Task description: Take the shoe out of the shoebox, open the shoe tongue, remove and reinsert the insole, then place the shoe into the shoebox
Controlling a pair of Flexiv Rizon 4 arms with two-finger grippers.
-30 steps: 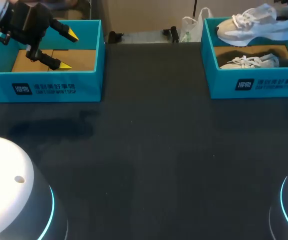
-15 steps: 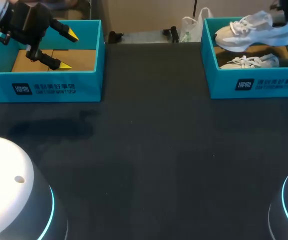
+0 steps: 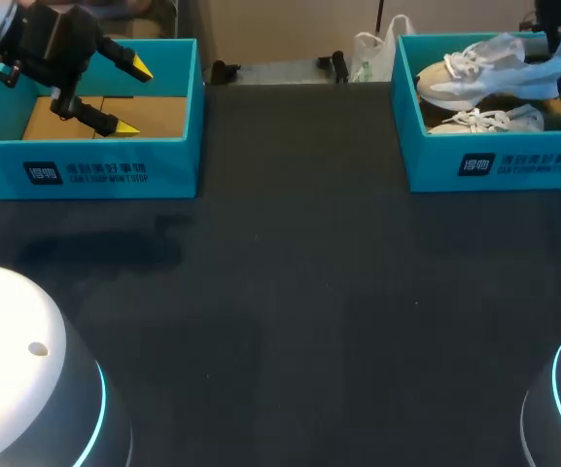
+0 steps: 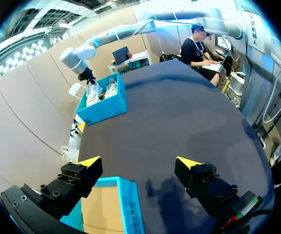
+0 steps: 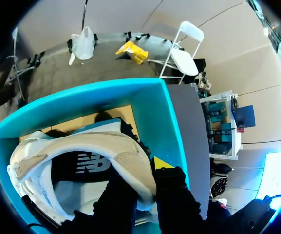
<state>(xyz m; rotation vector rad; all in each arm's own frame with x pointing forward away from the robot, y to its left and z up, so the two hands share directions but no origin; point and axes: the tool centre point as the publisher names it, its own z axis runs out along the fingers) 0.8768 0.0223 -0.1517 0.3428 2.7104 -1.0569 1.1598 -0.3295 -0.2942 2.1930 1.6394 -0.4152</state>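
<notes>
Shoe (image 3: 489, 70) — white and tan, with a pale sole — hung over the right box (image 3: 499, 165) at two o'clock on the table (image 3: 290, 292). Its toe pointed toward nine o'clock, and its heel was at the three o'clock end, where the right gripper (image 3: 555, 47) held it. From the right wrist, that gripper (image 5: 141, 171) was clamped on the heel collar. One black finger was inside the shoe's opening and the other, yellow tip showing, was outside against the heel. Beneath the shoe were the box's teal walls and brown cardboard floor. A second shoe (image 3: 484, 121), white-laced, lay in the same box, lower and at six o'clock from the held one, toe also toward nine o'clock.

Left gripper (image 3: 132, 97) hovered over the left box (image 3: 86, 173) at ten o'clock, well apart from the shoes. Its fingers stood wide with nothing between them — both yellow tips over the box's three o'clock half. From the left wrist, a corner of that box sat under the gap, nearer one finger. The right box with both shoes showed far ahead across the dark table.
</notes>
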